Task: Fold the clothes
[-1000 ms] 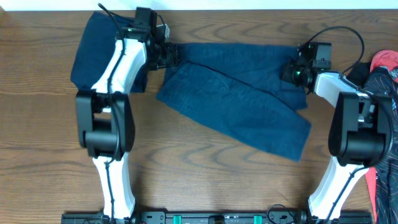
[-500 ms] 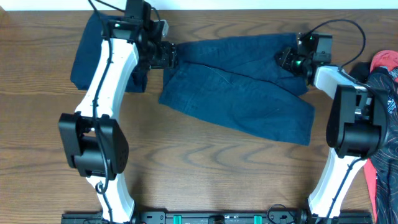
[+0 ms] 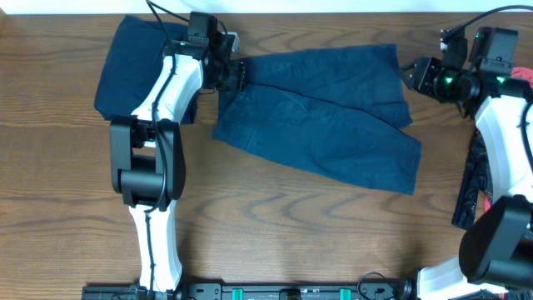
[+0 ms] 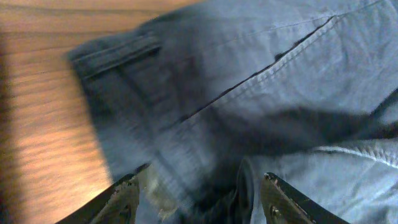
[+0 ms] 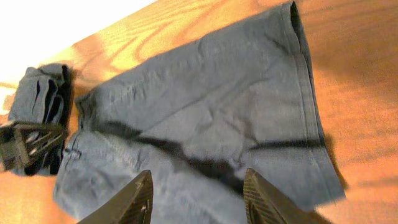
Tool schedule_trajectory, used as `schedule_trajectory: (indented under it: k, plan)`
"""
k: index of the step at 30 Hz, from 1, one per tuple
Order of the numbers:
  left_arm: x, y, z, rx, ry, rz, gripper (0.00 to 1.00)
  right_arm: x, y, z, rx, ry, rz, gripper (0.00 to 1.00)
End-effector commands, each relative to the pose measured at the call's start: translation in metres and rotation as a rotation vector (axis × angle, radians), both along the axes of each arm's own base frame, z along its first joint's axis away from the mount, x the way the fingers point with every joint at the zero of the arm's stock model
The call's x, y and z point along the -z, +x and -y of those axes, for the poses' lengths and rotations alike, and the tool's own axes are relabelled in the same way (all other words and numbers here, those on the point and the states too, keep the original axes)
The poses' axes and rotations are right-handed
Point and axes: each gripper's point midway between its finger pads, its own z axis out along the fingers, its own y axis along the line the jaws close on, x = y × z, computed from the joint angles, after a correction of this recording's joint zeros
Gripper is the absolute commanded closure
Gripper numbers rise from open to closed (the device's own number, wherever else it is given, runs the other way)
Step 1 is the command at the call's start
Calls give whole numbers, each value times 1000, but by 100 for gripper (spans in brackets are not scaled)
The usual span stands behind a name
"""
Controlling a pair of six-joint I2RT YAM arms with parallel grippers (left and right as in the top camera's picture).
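1. Overhead: the shorts lie spread over the upper middle of the table. Their two legs fan toward the right and partly overlap. The bundle sits at upper left.
2. Overhead only: the left gripper is at the shorts' left end, by the waistband. The right gripper hangs just off their upper right corner, apart from the cloth.
3. Left wrist view adds: the jaws stand wide, with a raised fold of denim between the fingers. The frame is blurred, so I cannot tell whether the fold is pinched.
4. Right wrist view adds: the jaws are partly open with nothing between them. The shorts show almost whole below, with the bundle at the left edge and the left gripper just beside it.
5. Hidden: overhead, the left arm covers the bundle's right side. The right wrist view shows its stacked layers edge-on. A pile of red and dark cloth at the right edge is cut off by the frame and the right arm, so I cannot tell what it is.
6. Materials: the shorts are dark blue and denim-like, with stitched seams and hemmed legs. The table is brown wood grain.
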Motion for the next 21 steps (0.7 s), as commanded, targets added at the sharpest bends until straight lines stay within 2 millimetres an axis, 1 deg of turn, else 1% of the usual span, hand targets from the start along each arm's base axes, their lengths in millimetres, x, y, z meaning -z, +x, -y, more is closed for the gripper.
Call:
schedule_trajectory:
  k: [1, 3, 5, 8, 10, 11, 15, 18, 21]
  plan:
    - [10, -5, 19, 62, -101, -26, 36, -2, -9, 1, -18, -34, -12, 56]
    - [15, -5, 22, 68, -109, -30, 39, 1, -13, 0, -18, -29, -34, 57]
    - [18, -6, 24, 71, -109, -37, 44, 4, -16, -1, -19, -25, -53, 59]
    - [13, -12, 39, 147, -179, -33, 51, 6, -19, -1, -19, -23, -69, 59]
    - [6, -17, 51, 204, -248, -30, 60, 6, -20, -1, -19, -22, -72, 61]
    - [4, -19, 53, 211, -265, -33, 66, 6, -20, -1, -19, -22, -72, 62]
    - [5, -26, 52, 207, -272, -71, 94, 7, -21, -1, -19, -21, -78, 63]
    - [0, -32, 49, 203, -270, -91, 94, 7, -21, -1, -22, -23, -78, 64]
    - [-16, -36, 45, 198, -270, -85, 94, 7, -21, -1, -22, -22, -79, 64]
